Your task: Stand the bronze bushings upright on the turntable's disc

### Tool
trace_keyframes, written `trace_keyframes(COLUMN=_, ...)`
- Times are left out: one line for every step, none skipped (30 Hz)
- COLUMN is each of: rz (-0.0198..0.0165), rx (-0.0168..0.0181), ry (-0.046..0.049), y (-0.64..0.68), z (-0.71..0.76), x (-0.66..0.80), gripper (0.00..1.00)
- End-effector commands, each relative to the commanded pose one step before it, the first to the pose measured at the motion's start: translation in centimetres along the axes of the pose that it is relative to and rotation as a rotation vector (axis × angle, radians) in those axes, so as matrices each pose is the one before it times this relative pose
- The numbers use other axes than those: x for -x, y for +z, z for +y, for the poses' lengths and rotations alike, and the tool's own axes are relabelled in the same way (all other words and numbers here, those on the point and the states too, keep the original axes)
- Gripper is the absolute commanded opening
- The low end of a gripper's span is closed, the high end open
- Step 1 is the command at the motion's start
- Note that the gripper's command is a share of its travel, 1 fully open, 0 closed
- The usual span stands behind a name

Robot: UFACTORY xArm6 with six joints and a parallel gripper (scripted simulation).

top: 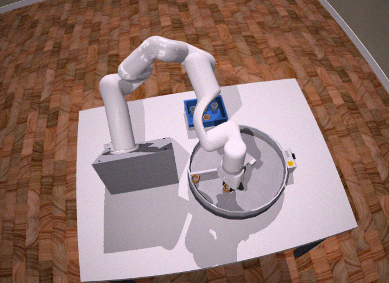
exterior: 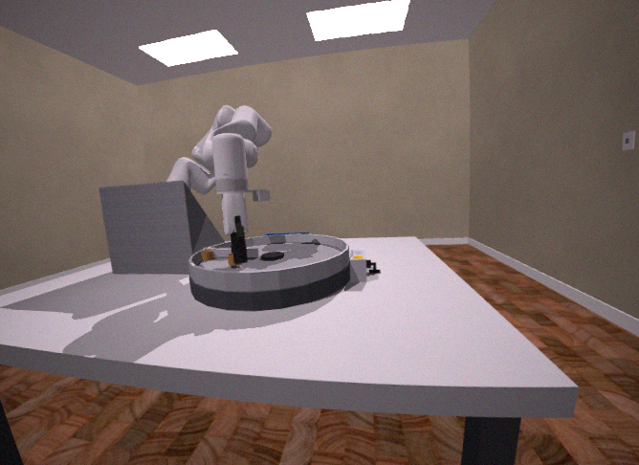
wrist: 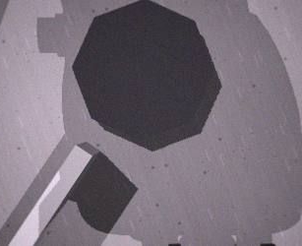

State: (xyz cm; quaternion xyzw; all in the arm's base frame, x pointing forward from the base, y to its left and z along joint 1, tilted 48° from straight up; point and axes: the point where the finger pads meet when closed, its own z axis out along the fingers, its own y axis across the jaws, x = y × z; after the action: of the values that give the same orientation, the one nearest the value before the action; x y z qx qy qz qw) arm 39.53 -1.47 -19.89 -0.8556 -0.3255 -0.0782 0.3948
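Observation:
My gripper (top: 230, 186) is low over the turntable's grey disc, front-left of the dark hub (wrist: 147, 74). It is shut on a bronze bushing (top: 226, 190), held upright at or just above the disc; it also shows in the side view (exterior: 232, 259) next to my black fingers (exterior: 238, 248). Another bronze bushing (top: 195, 176) stands upright on the disc near the left rim. The blue crate (top: 206, 112) behind the turntable holds a bronze bushing (top: 206, 116) and two steel bushings (top: 214, 106), (top: 193, 109); the arm hides part of the crate. The wrist view shows the hub and a divider bar, not the held bushing.
A raised rim (top: 267, 204) rings the disc, and a light divider bar (top: 205, 173) runs from the left rim toward the hub. A small control box (top: 289, 159) sits on the turntable's right side. My grey base block (top: 136, 166) stands to the left.

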Motion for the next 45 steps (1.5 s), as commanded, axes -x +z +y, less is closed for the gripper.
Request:
trace_keyframes(rz=0.00142, rx=0.00380, ry=-0.00120, y=-0.134, z=0.125, x=-0.090, gripper=0.00)
trace_keyframes(rz=0.00000, rx=0.00000, ry=0.00000, y=0.021, z=0.000, x=0.000, gripper=0.00)
trace_keyframes(rz=0.00000, rx=0.00000, ry=0.00000, y=0.024, z=0.000, x=0.000, gripper=0.00)
trace_keyframes(rz=0.00000, rx=0.00000, ry=0.00000, y=0.027, z=0.000, x=0.000, gripper=0.00)
trace_keyframes(rz=0.00000, rx=0.00000, ry=0.00000, y=0.030, z=0.000, x=0.000, gripper=0.00)
trace_keyframes(rz=0.00000, rx=0.00000, ry=0.00000, y=0.033, z=0.000, x=0.000, gripper=0.00)
trace_keyframes(rz=0.00000, rx=0.00000, ry=0.00000, y=0.035, z=0.000, x=0.000, gripper=0.00)
trace_keyframes(rz=0.00000, rx=0.00000, ry=0.00000, y=0.036, z=0.000, x=0.000, gripper=0.00)
trace_keyframes(rz=0.00000, rx=0.00000, ry=0.00000, y=0.037, z=0.000, x=0.000, gripper=0.00)
trace_keyframes(rz=0.00000, rx=0.00000, ry=0.00000, y=0.036, z=0.000, x=-0.001, gripper=0.00)
trace_keyframes(rz=0.00000, rx=0.00000, ry=0.00000, y=0.036, z=0.000, x=-0.001, gripper=0.00)
trace_keyframes(rz=0.00000, rx=0.00000, ry=0.00000, y=0.034, z=0.000, x=-0.001, gripper=0.00)
trace_keyframes(rz=0.00000, rx=0.00000, ry=0.00000, y=0.033, z=0.000, x=-0.001, gripper=0.00)
trace_keyframes(rz=0.00000, rx=0.00000, ry=0.00000, y=0.000, z=0.000, x=0.000, gripper=0.00)
trace_keyframes(rz=0.00000, rx=0.00000, ry=0.00000, y=0.000, z=0.000, x=0.000, gripper=0.00)
trace_keyframes(rz=0.00000, rx=0.00000, ry=0.00000, y=0.030, z=0.000, x=0.000, gripper=0.00)
trace_keyframes(rz=0.00000, rx=0.00000, ry=0.00000, y=0.027, z=0.000, x=0.000, gripper=0.00)
trace_keyframes(rz=0.00000, rx=0.00000, ry=0.00000, y=0.024, z=0.000, x=0.000, gripper=0.00)
trace_keyframes(rz=0.00000, rx=0.00000, ry=0.00000, y=0.020, z=0.000, x=0.000, gripper=0.00)
trace_keyframes(rz=0.00000, rx=0.00000, ry=0.00000, y=0.017, z=0.000, x=0.000, gripper=0.00)
trace_keyframes(rz=0.00000, rx=0.00000, ry=0.00000, y=0.013, z=0.000, x=0.000, gripper=0.00)
trace_keyframes(rz=0.00000, rx=0.00000, ry=0.00000, y=0.009, z=0.000, x=0.000, gripper=0.00)
trace_keyframes(rz=0.00000, rx=0.00000, ry=0.00000, y=0.006, z=0.000, x=0.000, gripper=0.00)
trace_keyframes(rz=0.00000, rx=0.00000, ry=0.00000, y=0.003, z=0.000, x=0.000, gripper=0.00)
trace_keyframes(rz=0.00000, rx=0.00000, ry=0.00000, y=0.001, z=0.000, x=0.000, gripper=0.00)
trace_keyframes(rz=0.00000, rx=0.00000, ry=0.00000, y=0.000, z=0.000, x=0.000, gripper=0.00)
trace_keyframes(rz=0.00000, rx=0.00000, ry=0.00000, y=0.000, z=0.000, x=0.000, gripper=0.00)
trace_keyframes(rz=0.00000, rx=0.00000, ry=0.00000, y=0.000, z=0.000, x=0.000, gripper=0.00)
trace_keyframes(rz=0.00000, rx=0.00000, ry=0.00000, y=0.000, z=0.000, x=0.000, gripper=0.00)
trace_keyframes(rz=0.00000, rx=0.00000, ry=0.00000, y=0.000, z=0.000, x=0.000, gripper=0.00)
trace_keyframes(rz=0.00000, rx=0.00000, ry=0.00000, y=0.000, z=0.000, x=0.000, gripper=0.00)
trace_keyframes(rz=0.00000, rx=0.00000, ry=0.00000, y=0.000, z=0.000, x=0.000, gripper=0.00)
trace_keyframes(rz=0.00000, rx=0.00000, ry=0.00000, y=0.000, z=0.000, x=0.000, gripper=0.00)
trace_keyframes(rz=0.00000, rx=0.00000, ry=0.00000, y=0.000, z=0.000, x=0.000, gripper=0.00)
trace_keyframes(rz=0.00000, rx=0.00000, ry=0.00000, y=0.000, z=0.000, x=0.000, gripper=0.00)
trace_keyframes(rz=0.00000, rx=0.00000, ry=0.00000, y=0.000, z=0.000, x=0.000, gripper=0.00)
trace_keyframes(rz=0.00000, rx=0.00000, ry=0.00000, y=0.000, z=0.000, x=0.000, gripper=0.00)
trace_keyframes(rz=0.00000, rx=0.00000, ry=0.00000, y=0.000, z=0.000, x=0.000, gripper=0.42)
trace_keyframes(rz=0.00000, rx=0.00000, ry=0.00000, y=0.000, z=0.000, x=0.000, gripper=0.42)
trace_keyframes(rz=0.00000, rx=0.00000, ry=0.00000, y=0.000, z=0.000, x=0.000, gripper=0.42)
trace_keyframes(rz=0.00000, rx=0.00000, ry=0.00000, y=0.000, z=0.000, x=0.000, gripper=0.42)
trace_keyframes(rz=0.00000, rx=0.00000, ry=0.00000, y=0.000, z=0.000, x=0.000, gripper=0.42)
trace_keyframes(rz=0.00000, rx=0.00000, ry=0.00000, y=0.000, z=0.000, x=0.000, gripper=0.42)
trace_keyframes(rz=0.00000, rx=0.00000, ry=0.00000, y=0.000, z=0.000, x=0.000, gripper=0.42)
trace_keyframes(rz=0.00000, rx=0.00000, ry=0.00000, y=0.000, z=0.000, x=0.000, gripper=0.42)
